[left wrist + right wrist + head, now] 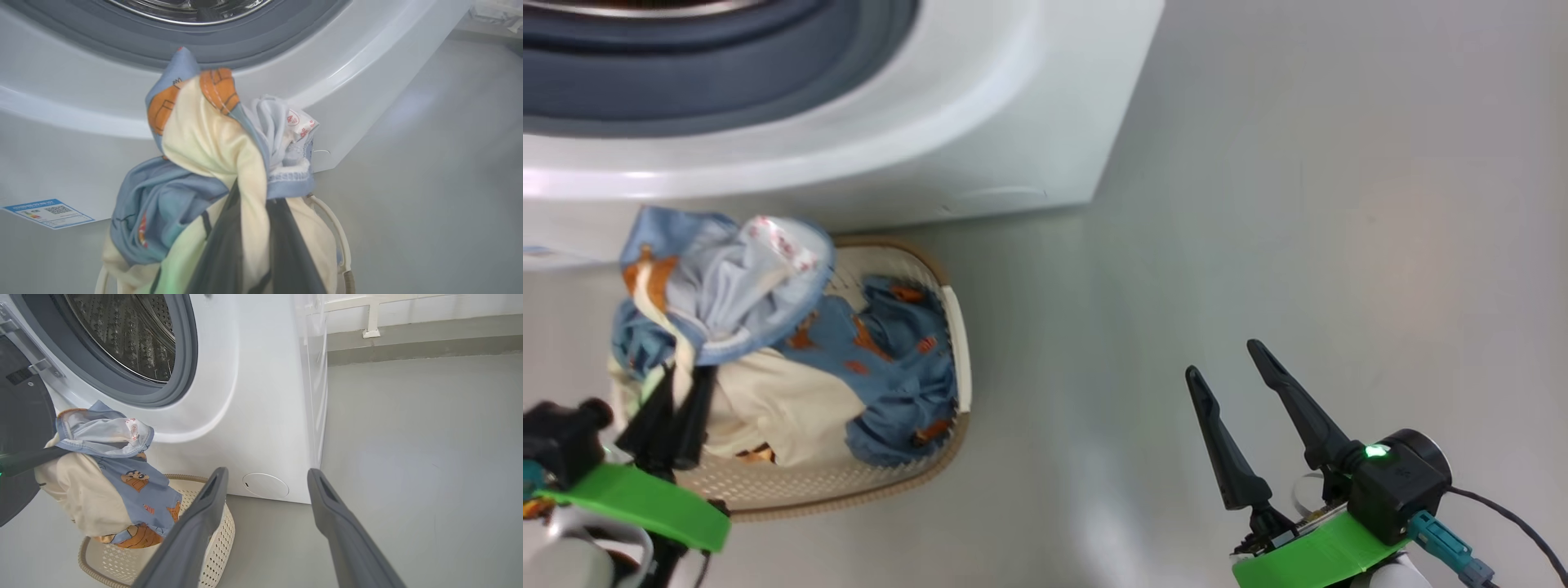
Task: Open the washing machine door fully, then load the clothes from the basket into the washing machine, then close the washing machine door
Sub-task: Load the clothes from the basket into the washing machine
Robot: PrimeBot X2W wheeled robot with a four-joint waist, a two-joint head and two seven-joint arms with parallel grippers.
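My left hand (686, 384) pinches the clothes (727, 302) over the basket (961, 343); my right hand (1223, 358) is wide, empty. The hanging bundle may slip from such small pinch.

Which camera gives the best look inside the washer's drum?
The right wrist view: the steel drum shows its perforated inside through the open mouth. The left wrist view catches its lower rim; the head view, a thin sliver at the top edge.

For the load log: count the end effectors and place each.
2. The left end effector, lower left, is shut on the clothes over the basket; the right end effector, lower right, stands open above the floor.
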